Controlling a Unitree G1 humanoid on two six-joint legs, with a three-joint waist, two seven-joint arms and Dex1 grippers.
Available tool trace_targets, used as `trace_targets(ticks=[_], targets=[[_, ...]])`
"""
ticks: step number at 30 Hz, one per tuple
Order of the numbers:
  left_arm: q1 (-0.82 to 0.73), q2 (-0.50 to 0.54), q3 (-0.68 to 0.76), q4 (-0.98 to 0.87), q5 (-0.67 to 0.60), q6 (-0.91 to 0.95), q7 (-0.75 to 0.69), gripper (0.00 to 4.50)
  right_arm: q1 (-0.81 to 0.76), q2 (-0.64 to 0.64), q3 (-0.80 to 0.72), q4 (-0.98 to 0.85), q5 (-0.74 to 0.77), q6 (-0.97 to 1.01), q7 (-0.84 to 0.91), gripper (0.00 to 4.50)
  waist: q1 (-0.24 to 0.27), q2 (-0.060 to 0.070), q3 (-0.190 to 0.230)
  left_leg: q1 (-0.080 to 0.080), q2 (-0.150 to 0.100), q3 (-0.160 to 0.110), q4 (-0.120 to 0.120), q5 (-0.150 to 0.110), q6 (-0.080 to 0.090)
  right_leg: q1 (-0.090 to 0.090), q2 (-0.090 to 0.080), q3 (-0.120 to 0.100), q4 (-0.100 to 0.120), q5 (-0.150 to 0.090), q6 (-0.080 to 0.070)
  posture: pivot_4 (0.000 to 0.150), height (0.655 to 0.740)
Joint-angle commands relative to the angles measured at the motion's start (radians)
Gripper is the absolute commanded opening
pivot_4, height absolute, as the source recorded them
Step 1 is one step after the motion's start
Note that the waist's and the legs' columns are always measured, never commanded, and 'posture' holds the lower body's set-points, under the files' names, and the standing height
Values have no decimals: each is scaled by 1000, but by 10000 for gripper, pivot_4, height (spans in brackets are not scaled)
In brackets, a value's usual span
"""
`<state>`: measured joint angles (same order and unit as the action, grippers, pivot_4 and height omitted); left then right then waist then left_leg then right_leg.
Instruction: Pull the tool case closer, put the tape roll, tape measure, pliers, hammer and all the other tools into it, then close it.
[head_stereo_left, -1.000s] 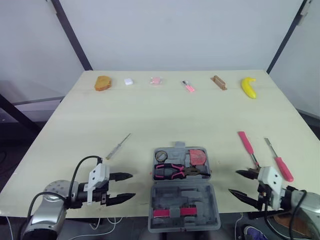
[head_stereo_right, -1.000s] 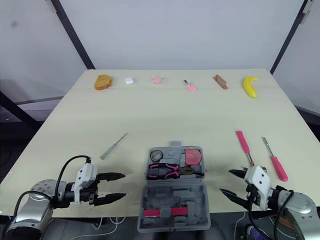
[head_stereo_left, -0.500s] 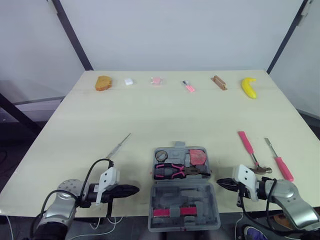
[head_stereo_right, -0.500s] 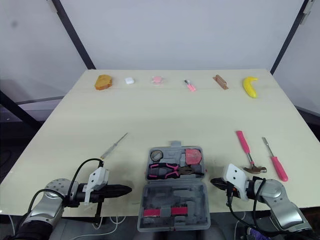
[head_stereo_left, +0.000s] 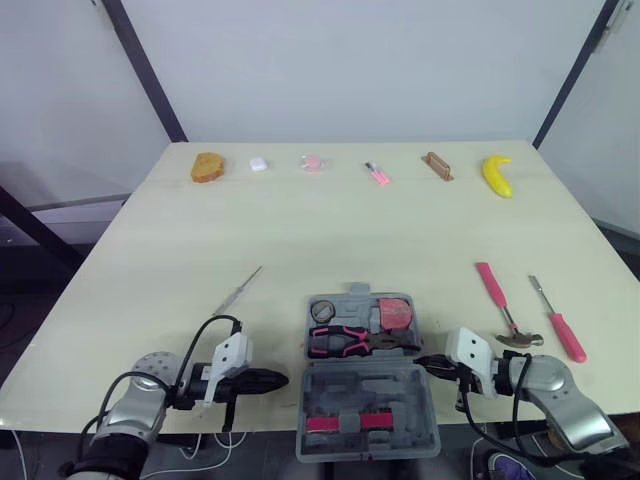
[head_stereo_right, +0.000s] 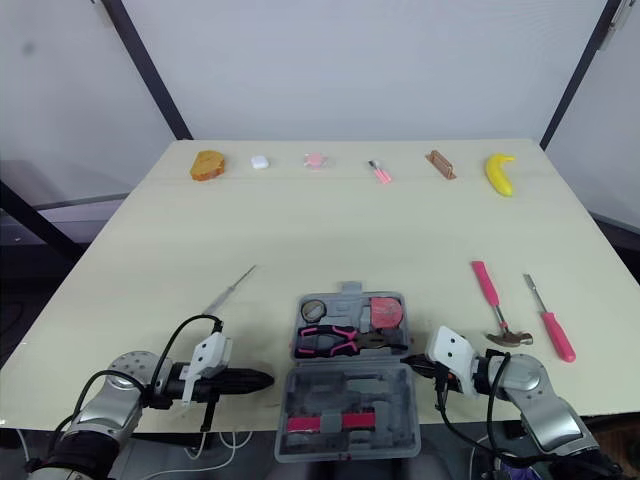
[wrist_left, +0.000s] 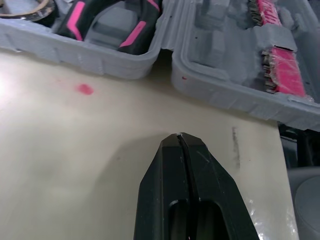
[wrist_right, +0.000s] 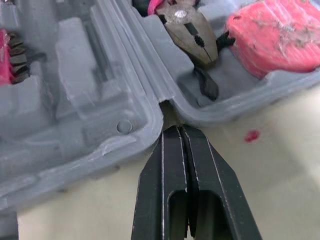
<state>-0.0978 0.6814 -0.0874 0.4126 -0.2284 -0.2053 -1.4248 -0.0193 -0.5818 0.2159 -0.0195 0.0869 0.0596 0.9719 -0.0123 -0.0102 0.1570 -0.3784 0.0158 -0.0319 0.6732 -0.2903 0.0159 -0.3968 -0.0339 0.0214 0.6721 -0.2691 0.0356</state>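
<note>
Bench (head_stereo_left: 330, 230): pale wood, carrying all the things.
Tool case (head_stereo_left: 366, 384): grey, lying open at the near edge of the bench, between the two arms; the tray half is the farther one, the lid half the nearer.
Tray half: holds the tape roll (head_stereo_left: 322, 311) at its left, the tape measure (head_stereo_left: 397, 312) at its right, and the pliers (head_stereo_left: 352, 342) with pink-and-black handles lying across in front of them.
Lid half: moulded grey slots, with a strip of pink bits (head_stereo_left: 348, 423) near its front edge.
Hammer (head_stereo_left: 497, 297): pink handle, lying on the bench to the right of the case, outside it.
Pink screwdriver (head_stereo_left: 567, 336): just right of the hammer, also on the bench.
Thin screwdriver (head_stereo_left: 237, 292): on the bench to the left of the case, apart from it.
Left pincer (head_stereo_left: 280, 379): fingers pressed together, low over the bench, tip aimed at the case's left side near the hinge line; the left wrist view shows bare bench between tip and case.
Right pincer (head_stereo_left: 420, 361): fingers pressed together, holding nothing, tip right at the hinge notch on the case's right side; whether it touches the plastic I cannot tell.
Far edge: a row of small items, with a piece of bread (head_stereo_left: 206, 166) at the left end and a banana (head_stereo_left: 496, 174) at the right.
</note>
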Motion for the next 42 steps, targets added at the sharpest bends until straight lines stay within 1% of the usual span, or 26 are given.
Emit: trace_targets(ticks=[1,9,13,16,22,29,34,42], targets=[[0,2,-23,-4,13,-1,-14,0,-6,0,5,-18,1,-11,-2,239,0,0,0,0,0,0,0,0,0,0,0,0,0,0,0,1500,7400],[-10,-9,-44,10,24,-1,-24,0,-4,6,10,-13,-10,-15,-8,239,0,0,0,0,0,0,0,0,0,0,0,0,0,0,0,1500,7400],[-28,-34,-43,38,40,4,26,0,-2,-2,14,-2,-24,-22,-12,239,2,1,-1,0,-1,0,0,0,0,0,0,0,1,0,0,1500,7400],[-37,-54,-28,36,21,26,47,0,1,0,13,-2,-24,-24,-15,239,4,2,-1,0,-4,-1,0,0,0,0,-1,0,1,0,0,1500,7400],[-48,-66,-18,49,13,17,50,0,-4,6,18,14,-29,-35,-22,239,4,2,-1,1,-5,-1,3,0,0,0,-1,0,5,0,0,1500,7400],[-87,-76,-15,126,25,-21,53,0,-4,8,23,22,-35,-45,-25,239,3,2,-2,1,-5,-2,3,0,0,1,-1,0,6,0,0,1500,7400],[-115,-105,-37,186,44,-60,53,0,-5,13,27,26,-41,-49,-27,239,3,4,-3,1,-5,-2,4,0,0,1,-1,0,6,0,0,1500,7400],[-117,-143,-80,164,60,-61,34,0,-7,16,31,38,-49,-59,-30,239,2,4,-4,2,-6,-2,4,0,0,1,-1,0,6,0,0,1500,7400]])
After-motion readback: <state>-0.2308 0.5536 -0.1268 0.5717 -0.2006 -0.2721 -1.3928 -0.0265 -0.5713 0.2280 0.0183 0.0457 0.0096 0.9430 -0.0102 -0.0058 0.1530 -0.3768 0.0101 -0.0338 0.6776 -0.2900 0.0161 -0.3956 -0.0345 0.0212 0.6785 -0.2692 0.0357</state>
